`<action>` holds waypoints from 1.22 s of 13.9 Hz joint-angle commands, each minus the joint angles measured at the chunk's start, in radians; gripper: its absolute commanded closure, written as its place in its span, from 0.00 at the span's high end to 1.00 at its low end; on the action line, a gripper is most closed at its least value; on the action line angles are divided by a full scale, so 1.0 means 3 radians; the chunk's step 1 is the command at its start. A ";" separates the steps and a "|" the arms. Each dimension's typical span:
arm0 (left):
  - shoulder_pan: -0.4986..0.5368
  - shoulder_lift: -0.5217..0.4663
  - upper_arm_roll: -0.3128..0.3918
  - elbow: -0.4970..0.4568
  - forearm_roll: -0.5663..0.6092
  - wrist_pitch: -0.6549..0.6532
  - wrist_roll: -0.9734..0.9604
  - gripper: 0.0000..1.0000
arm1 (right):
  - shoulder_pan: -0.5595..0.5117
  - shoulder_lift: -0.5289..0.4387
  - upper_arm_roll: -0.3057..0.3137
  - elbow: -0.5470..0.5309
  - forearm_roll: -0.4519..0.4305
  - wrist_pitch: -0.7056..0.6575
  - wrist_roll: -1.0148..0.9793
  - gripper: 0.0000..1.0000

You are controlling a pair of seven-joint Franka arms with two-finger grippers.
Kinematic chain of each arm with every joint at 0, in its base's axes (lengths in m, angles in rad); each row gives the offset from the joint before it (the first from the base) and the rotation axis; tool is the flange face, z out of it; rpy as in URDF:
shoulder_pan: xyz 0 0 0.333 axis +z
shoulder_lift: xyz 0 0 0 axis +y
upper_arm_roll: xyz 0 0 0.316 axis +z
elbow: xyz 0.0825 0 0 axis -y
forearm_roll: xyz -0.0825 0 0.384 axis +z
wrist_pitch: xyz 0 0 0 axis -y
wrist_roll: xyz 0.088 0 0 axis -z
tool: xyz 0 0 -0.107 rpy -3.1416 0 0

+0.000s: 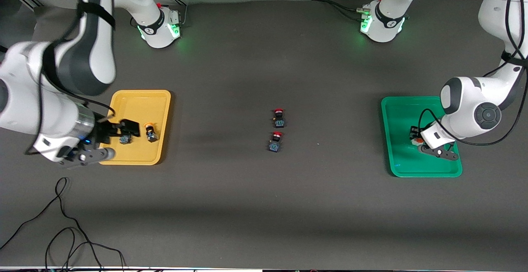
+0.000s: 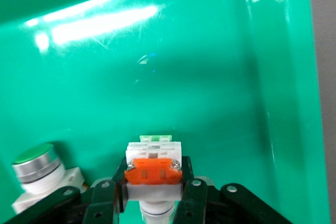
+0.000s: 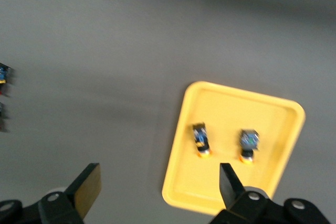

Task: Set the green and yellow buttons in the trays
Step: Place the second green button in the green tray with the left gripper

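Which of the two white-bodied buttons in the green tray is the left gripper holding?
The left gripper is shut on the orange-faced button; the green-capped button lies free beside it in the green tray.

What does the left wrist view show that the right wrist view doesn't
Only the left wrist view shows the green tray, the left gripper shut on a white button with orange plate, and a green-capped button lying beside it in the tray. Only the right wrist view shows the yellow tray with two yellow-capped buttons inside, and the open right gripper above. Shared: the grey table.
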 commanded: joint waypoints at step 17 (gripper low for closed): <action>-0.0390 -0.0656 -0.0700 0.2695 -0.0038 -0.3788 -0.1115 1.00 | -0.3280 -0.1586 0.3370 -0.0705 -0.1312 0.0040 0.0747 1.00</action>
